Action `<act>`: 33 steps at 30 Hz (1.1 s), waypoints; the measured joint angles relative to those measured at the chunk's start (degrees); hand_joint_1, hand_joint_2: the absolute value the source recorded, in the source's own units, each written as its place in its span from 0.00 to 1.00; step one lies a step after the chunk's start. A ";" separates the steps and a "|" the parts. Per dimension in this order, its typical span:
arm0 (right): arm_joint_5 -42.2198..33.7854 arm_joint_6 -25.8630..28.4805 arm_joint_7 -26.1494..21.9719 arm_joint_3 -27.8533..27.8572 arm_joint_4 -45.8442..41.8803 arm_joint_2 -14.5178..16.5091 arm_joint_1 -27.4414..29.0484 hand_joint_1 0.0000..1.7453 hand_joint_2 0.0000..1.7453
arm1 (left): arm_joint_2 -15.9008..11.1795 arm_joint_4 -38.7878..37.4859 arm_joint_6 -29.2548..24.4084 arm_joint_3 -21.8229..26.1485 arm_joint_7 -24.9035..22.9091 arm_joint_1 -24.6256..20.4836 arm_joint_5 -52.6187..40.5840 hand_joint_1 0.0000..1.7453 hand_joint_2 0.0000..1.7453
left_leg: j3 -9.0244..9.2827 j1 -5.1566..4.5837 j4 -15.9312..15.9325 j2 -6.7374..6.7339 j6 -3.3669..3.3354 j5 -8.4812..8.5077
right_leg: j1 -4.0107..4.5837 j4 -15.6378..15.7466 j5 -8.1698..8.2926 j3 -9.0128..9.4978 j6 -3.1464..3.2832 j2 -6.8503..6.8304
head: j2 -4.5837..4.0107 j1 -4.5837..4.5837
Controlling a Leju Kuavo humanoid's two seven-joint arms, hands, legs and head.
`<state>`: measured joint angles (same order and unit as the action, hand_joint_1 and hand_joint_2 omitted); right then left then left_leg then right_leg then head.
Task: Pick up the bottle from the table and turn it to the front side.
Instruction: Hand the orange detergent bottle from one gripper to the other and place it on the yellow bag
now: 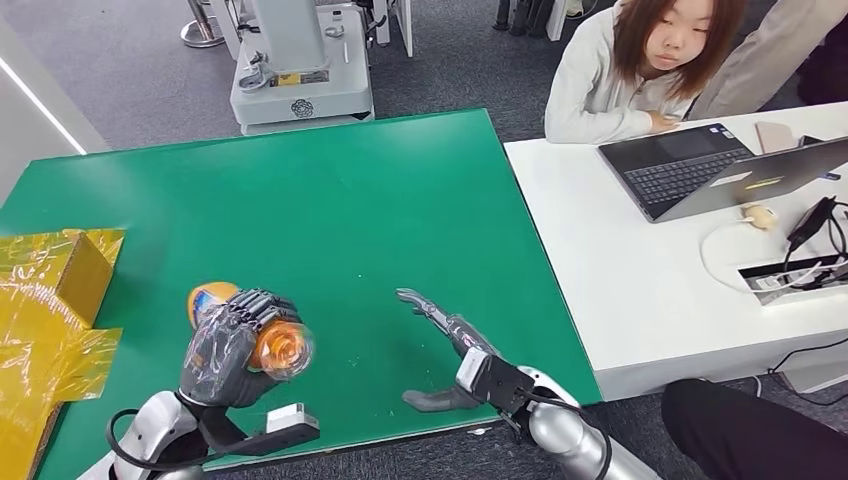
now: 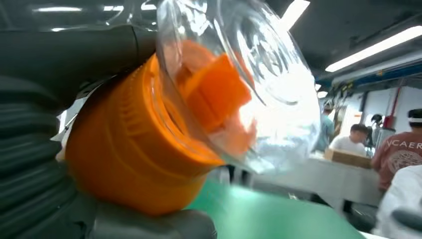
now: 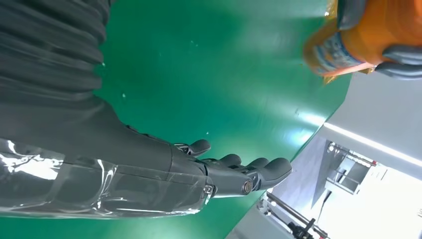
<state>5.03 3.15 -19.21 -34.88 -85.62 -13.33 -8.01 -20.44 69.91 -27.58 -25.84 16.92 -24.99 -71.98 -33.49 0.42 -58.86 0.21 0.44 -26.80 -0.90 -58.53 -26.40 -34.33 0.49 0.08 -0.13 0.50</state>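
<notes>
I see my left hand (image 1: 232,345) wrapped around the orange plastic bottle with a clear cap (image 1: 262,338), and it holds the bottle above the green tabletop (image 1: 340,210), near the front edge of it. The dark fingers (image 1: 250,305) are closed over the bottle body, and the clear cap end points toward my camera. In the left wrist view the orange ribbed neck and the transparent cap of the bottle (image 2: 164,119) are very close to the lens, with the grey thumb under it.

My right hand (image 1: 450,355) is beside the bottle, apart from it, well above the same green tabletop. Its fingers (image 1: 420,303) are stretched out and spread, the thumb held away, and it holds nothing. The right wrist view shows the same straight fingers (image 3: 249,169) above the green surface and the bottle (image 3: 348,45) in the other hand further away.

On the far side of the bottle from the right hand, crumpled yellow plastic wrap (image 1: 50,300) lies at the tabletop edge. Past the right hand there is a white desk (image 1: 620,270) with an open dark laptop (image 1: 700,170), and a person (image 1: 640,70) sits at it.
</notes>
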 joint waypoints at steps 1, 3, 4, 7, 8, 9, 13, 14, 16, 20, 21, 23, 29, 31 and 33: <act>0.28 0.00 -0.04 0.30 -0.59 -0.09 0.56 0.00 1.00 | -0.78 0.58 0.22 -0.20 -1.30 -0.15 -4.07 1.00 1.00 | 0.00 0.00 0.00 0.00 0.00 0.00 | 0.00 0.00 0.00 0.00 0.00 0.00 | 0.00 0.01; 0.78 -0.01 -0.25 1.00 -1.93 -0.35 1.79 0.00 1.00 | -2.94 1.76 1.36 -1.18 -4.85 -0.84 -11.88 1.00 1.00 | 0.00 0.02 0.00 0.01 0.00 0.00 | 0.01 0.00 0.00 0.00 0.00 0.00 | 0.00 0.02; 0.98 -0.03 -0.40 1.37 -2.54 -0.51 2.44 0.00 1.00 | -4.26 2.16 2.03 -2.20 -7.34 -1.48 -14.43 1.00 1.00 | 0.00 0.03 0.01 0.00 0.00 0.00 | 0.01 0.00 0.00 0.00 0.00 0.00 | 0.00 0.03; 1.56 -0.07 -0.84 2.36 -4.08 -0.96 4.15 0.00 1.00 | -8.84 2.59 2.95 -7.27 -15.18 -3.54 -17.19 1.00 1.00 | 0.02 0.05 0.02 -0.10 0.01 0.00 | 0.03 -0.02 0.02 -0.02 0.03 0.09 | 0.00 0.01; 1.70 -0.07 -0.93 2.60 -4.48 -1.09 4.58 0.00 1.00 | -10.11 2.59 2.97 -8.89 -16.48 -3.94 -17.35 1.00 1.00 | 0.03 0.06 0.02 -0.13 0.01 0.00 | 0.04 -0.02 0.02 -0.03 0.04 0.11 | 0.00 -0.01; 1.75 -0.07 -1.00 2.83 -4.79 -1.20 4.91 0.00 1.00 | -11.11 2.59 3.12 -10.20 -17.15 -4.23 -17.48 1.00 1.00 | 0.03 0.06 0.02 -0.13 0.02 0.01 | 0.05 -0.02 0.03 -0.03 0.05 0.11 | 0.00 0.01; 1.97 0.01 -1.57 3.50 -5.59 -1.46 5.94 0.00 1.00 | -14.39 2.53 5.49 -13.91 -18.25 -5.23 -17.67 1.00 1.00 | 0.02 0.08 0.02 -0.19 0.03 0.01 | 0.08 -0.03 0.06 -0.03 0.09 0.14 | 0.00 0.02; 2.10 0.12 -1.81 3.68 -5.87 -1.57 6.43 0.00 1.00 | -15.45 2.38 6.52 -14.61 -17.81 -5.37 -17.58 1.00 1.00 | 0.02 0.09 0.02 -0.22 0.03 0.01 | 0.08 -0.03 0.06 -0.03 0.11 0.17 | 0.00 0.02; 2.57 0.49 -2.33 4.18 -6.58 -1.80 7.62 0.00 1.00 | -17.18 1.60 8.65 -15.27 -15.22 -5.35 -16.78 1.00 1.00 | 0.00 0.08 0.02 -0.21 0.03 0.01 | 0.08 -0.02 0.06 -0.04 0.11 0.15 | 0.00 0.02; 3.13 0.78 -2.99 4.98 -8.11 -2.13 9.29 0.00 1.00 | -18.48 -3.71 9.78 -14.90 -10.23 -4.26 -14.70 1.00 1.00 | -0.02 0.09 0.04 -0.24 0.05 -0.01 | 0.08 -0.02 0.06 -0.03 0.11 0.18 | 0.00 0.03; 3.24 0.65 -3.06 5.08 -8.38 -2.14 9.50 0.00 1.00 | -18.53 -5.72 9.10 -14.58 -10.75 -3.83 -14.71 1.00 1.00 | 0.00 0.09 0.04 -0.27 0.07 -0.02 | 0.08 -0.02 0.06 -0.04 0.11 0.22 | 0.00 0.02; 3.46 0.27 -3.13 5.24 -8.65 -2.15 9.72 0.00 1.00 | -18.53 -9.49 7.15 -13.79 -13.17 -2.92 -15.42 1.00 1.00 | 0.02 0.09 0.04 -0.31 0.09 -0.03 | 0.08 -0.02 0.06 -0.05 0.12 0.27 | 0.00 0.02; 2.76 -0.86 -3.95 5.28 -8.49 -2.15 8.80 0.00 1.00 | -17.79 -17.02 3.51 -13.02 -23.30 -0.03 -17.55 1.00 1.00 | 0.02 0.09 0.04 -0.28 0.09 -0.03 | 0.08 -0.02 0.07 -0.04 0.12 0.24 | 0.00 0.02; 2.42 -1.16 -4.20 5.26 -8.27 -2.19 8.24 0.00 1.00 | -17.43 -18.08 2.59 -13.02 -24.63 0.33 -17.65 1.00 1.00 | 0.01 0.09 0.04 -0.23 0.09 -0.03 | 0.08 -0.01 0.07 -0.02 0.12 0.17 | 0.00 0.04; 1.92 -1.23 -4.49 5.20 -7.95 -2.25 7.66 0.00 1.00 | -17.09 -18.88 1.57 -13.02 -25.65 0.53 -17.67 1.00 1.00 | 0.01 0.08 0.04 -0.20 0.09 -0.03 | 0.07 -0.01 0.06 0.00 0.12 0.13 | 0.00 0.03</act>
<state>6.95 1.92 -23.70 -29.69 -93.57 -15.57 -0.35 -37.53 51.02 -26.02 -38.86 -8.73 -24.46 -89.66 -33.47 0.50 -58.83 0.01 0.54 -26.83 -0.83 -58.54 -26.33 -34.33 0.60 0.22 -0.13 0.54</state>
